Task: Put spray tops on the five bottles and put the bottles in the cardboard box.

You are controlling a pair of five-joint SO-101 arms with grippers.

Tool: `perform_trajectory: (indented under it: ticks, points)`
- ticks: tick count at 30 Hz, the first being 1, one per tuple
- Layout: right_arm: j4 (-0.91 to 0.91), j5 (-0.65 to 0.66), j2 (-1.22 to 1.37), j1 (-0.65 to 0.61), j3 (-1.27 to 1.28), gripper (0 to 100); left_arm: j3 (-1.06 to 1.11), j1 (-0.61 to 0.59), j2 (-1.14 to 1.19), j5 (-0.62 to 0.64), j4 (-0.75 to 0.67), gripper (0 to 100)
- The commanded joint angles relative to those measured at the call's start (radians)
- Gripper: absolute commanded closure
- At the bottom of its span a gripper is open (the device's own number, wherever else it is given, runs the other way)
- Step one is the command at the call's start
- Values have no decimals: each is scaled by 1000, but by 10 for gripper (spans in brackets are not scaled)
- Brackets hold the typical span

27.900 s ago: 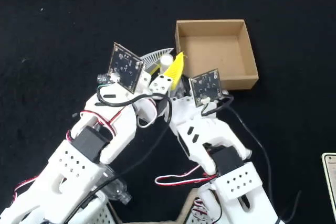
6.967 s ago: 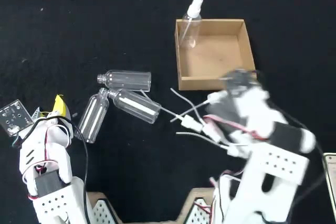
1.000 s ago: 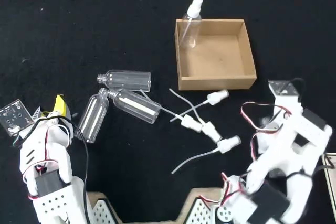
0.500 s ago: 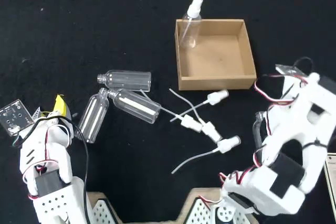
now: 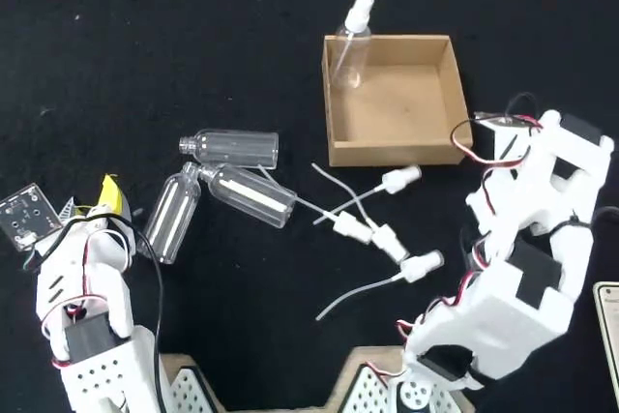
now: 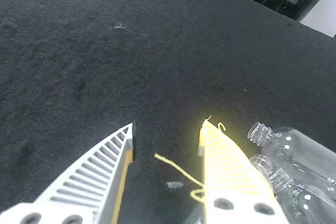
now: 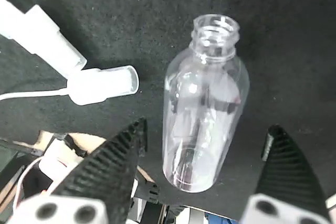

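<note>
High view
- cardboard box [image 5: 392,154]: at 1 o'clock from the table's middle, open side up.
- capped bottle [image 5: 350,45]: upright in the box's 11 o'clock corner, nozzle uppermost.
- first bottle [image 5: 232,148]: lying flat, long axis 9 to 3, open neck to 9 o'clock.
- second bottle [image 5: 250,194]: lying flat, neck to 10 o'clock, base to 4.
- third bottle [image 5: 172,216]: lying flat, neck to 1 o'clock, base to 7, its neck close to the second's.
- spray tops [image 5: 350,228]: I count four loose ones at 6 to 7 o'clock from the box, tubes trailing.
- left arm [image 5: 82,278]: at 8 o'clock.
- right arm [image 5: 532,239]: at 4 o'clock.

Left wrist view
- left gripper [image 6: 168,126]: fingers part open, nothing between them, over bare black table [image 6: 105,51]. Three bottle necks [image 6: 261,132] lie just beside the yellow finger [image 6: 220,171].

Right wrist view
- right gripper [image 7: 206,129]: spread wide, straddling the fourth bottle [image 7: 202,103] with a gap on each side.
- The fourth bottle lies on the table, long axis along the fingers, open neck pointing away from the wrist. One of the spray tops lies just beside its shoulder.

Change
- Since half a second ago the right arm has swung toward 12 o'clock, and its far end is now near the box's 4 o'clock corner.
- Left arm, box, bottles and tops are unmoved.
</note>
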Motion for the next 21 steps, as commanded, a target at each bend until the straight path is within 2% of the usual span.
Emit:
perform_trajectory:
  ticks: [1, 7, 13, 21]
  points:
    - [-44, 28, 5, -6, -42, 669, -7, 2, -5, -14, -5, 802]
    - [-77, 28, 59, -6, -44, 680, -7, 2, -5, -14, -5, 802]
    - [-78, 28, 64, -5, -51, 868, -8, 2, -5, -14, -5, 802]
    - [-72, 26, -35, 78, -274, 870, -10, 2, -5, -14, -5, 802]
